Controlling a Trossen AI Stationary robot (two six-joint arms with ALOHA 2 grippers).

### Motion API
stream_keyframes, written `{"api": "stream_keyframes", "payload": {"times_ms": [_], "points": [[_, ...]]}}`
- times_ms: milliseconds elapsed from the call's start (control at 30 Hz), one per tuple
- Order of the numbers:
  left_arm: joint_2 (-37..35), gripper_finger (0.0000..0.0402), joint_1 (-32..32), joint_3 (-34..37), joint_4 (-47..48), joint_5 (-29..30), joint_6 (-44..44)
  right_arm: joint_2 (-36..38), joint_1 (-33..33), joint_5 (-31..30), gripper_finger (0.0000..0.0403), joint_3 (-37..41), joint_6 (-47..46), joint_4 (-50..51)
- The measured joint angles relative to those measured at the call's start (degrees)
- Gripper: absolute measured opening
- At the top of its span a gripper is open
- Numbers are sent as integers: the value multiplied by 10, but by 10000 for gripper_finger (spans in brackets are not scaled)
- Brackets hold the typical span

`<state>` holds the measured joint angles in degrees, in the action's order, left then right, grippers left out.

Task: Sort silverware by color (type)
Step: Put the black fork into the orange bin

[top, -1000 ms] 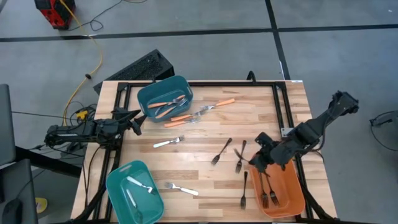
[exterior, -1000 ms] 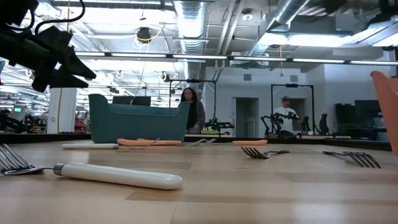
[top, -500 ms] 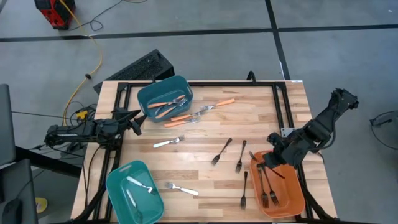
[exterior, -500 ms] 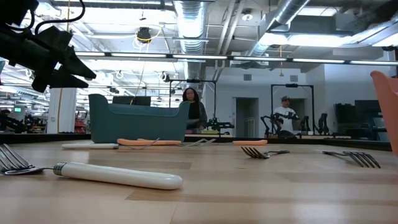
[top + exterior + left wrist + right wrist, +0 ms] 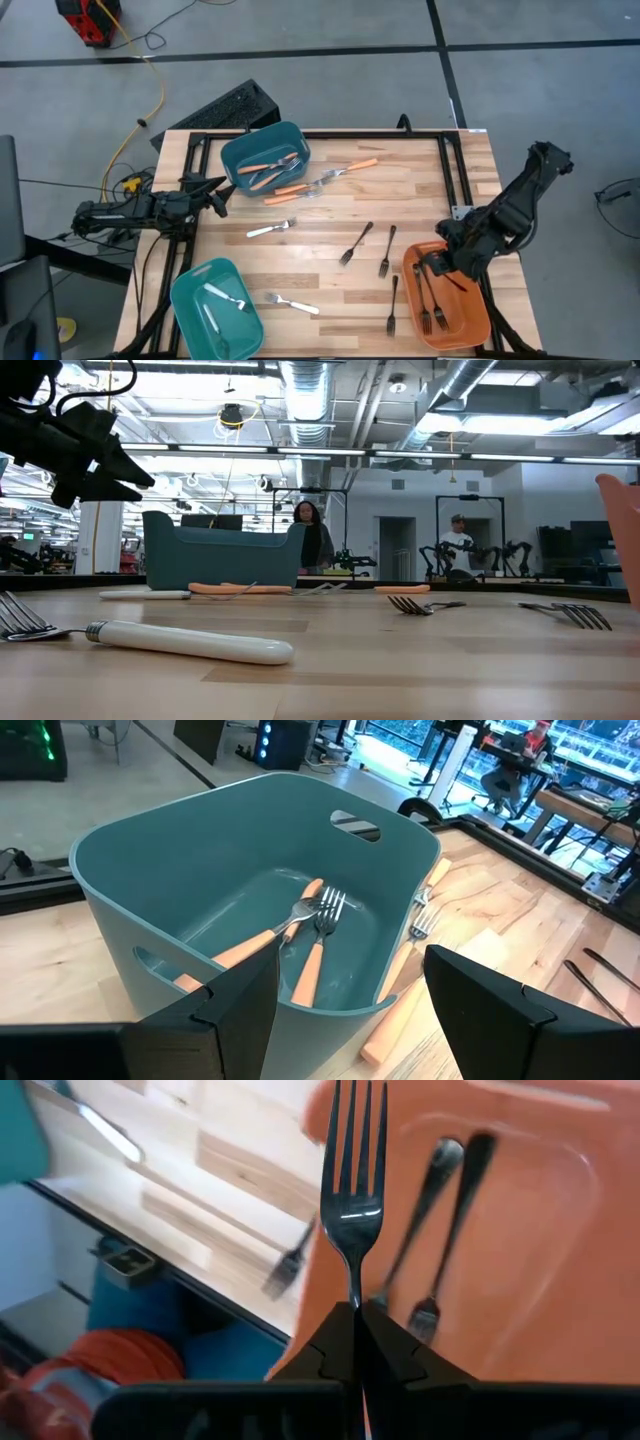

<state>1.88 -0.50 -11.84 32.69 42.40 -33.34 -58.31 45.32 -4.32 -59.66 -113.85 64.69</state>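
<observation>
My right gripper (image 5: 447,264) hangs over the far end of the orange bin (image 5: 470,322) at the near right, shut on a black fork (image 5: 354,1170). Black forks (image 5: 430,300) lie in that bin, and three more (image 5: 386,250) lie on the table to its left. My left gripper (image 5: 215,195) waits open at the left edge, facing the far teal bin (image 5: 150,870), which holds orange-handled forks (image 5: 310,960). The near teal bin (image 5: 190,310) holds white forks. White forks (image 5: 270,229) and orange-handled forks (image 5: 345,170) lie on the wood. My right gripper pinches the black fork between its two fingertips at the thin neck just below the tines (image 5: 353,1292). The tines stick out past the fingertips, crosswise to the fingers. The fingers slant steeply down. The fork is lifted clear above the orange bin's floor; the fingers hide its handle.
A black frame rail (image 5: 450,170) runs along the table's edges. Another white fork (image 5: 292,303) lies near the front edge and shows large in the low view as a white fork (image 5: 180,640). People stand in the room beyond the table.
My right gripper has carried the black fork toward the table's right edge, from above the orange bin's far left corner to farther over the bin. It has rolled about its own axis and tipped steeper on the way, staying shut on the fork.
</observation>
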Motion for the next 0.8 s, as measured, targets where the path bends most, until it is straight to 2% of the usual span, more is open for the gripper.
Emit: {"api": "stream_keyframes", "payload": {"times_ms": [267, 533, 800], "points": [[0, 235, 0, 0, 1, 0, 3, -12, 13, 51, 24, 0, -39, 19], [0, 235, 0, 0, 1, 0, 12, -50, 32, 56, 30, 0, -82, 41], [0, 235, 0, 0, 0, 0, 12, -107, 41, 73, 31, 0, -96, 8]]}}
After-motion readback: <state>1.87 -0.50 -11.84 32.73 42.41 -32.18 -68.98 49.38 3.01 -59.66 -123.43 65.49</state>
